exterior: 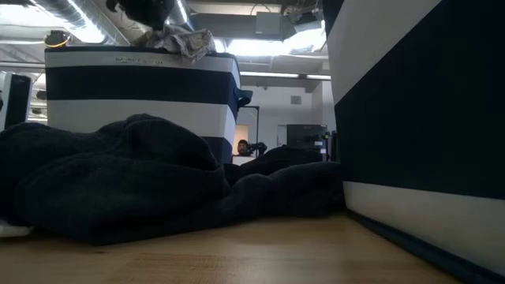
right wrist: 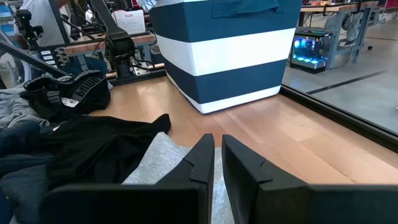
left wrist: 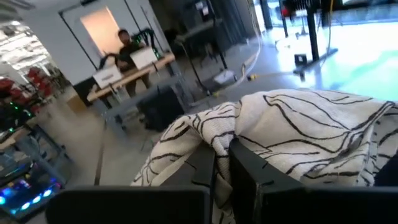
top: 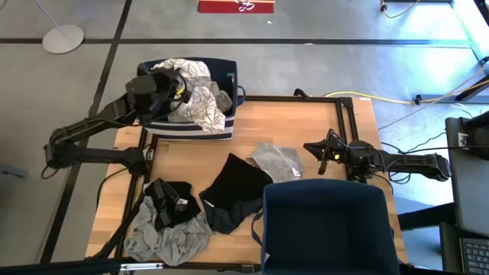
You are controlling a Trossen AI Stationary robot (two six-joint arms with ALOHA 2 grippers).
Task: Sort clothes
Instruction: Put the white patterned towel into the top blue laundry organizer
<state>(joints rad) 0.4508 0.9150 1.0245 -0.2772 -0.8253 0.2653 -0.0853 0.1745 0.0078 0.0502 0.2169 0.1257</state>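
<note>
My left gripper [top: 177, 90] is over the far-left striped bin [top: 191, 128], shut on a white garment with black pattern [top: 200, 99], which shows in the left wrist view [left wrist: 298, 124]. In the low view that cloth [exterior: 185, 39] shows above the bin's rim. On the table lie a light grey piece [top: 276, 160], a black one [top: 241, 183], a dark navy one [top: 223, 218], a black piece with a banded edge [top: 170, 200] and a grey one [top: 168, 238]. My right gripper [top: 321, 153] waits shut at the table's right, just right of the light grey piece [right wrist: 158, 165]. My left gripper pinches a bunched fold of the patterned garment [left wrist: 219, 134] between its two fingers [left wrist: 249, 171], coming in nearly level over the bin. How many layers it has, I cannot tell. The rest of the garment spreads beyond the fingers and lies over the bin's opening [top: 205, 111].
A second navy bin [top: 328, 229] stands at the table's near right and fills the right of the low view [exterior: 418, 118]. A dark heap of clothes [exterior: 142, 173] lies in front of the low camera. Bare wood [top: 252, 122] shows between the far bin and the clothes.
</note>
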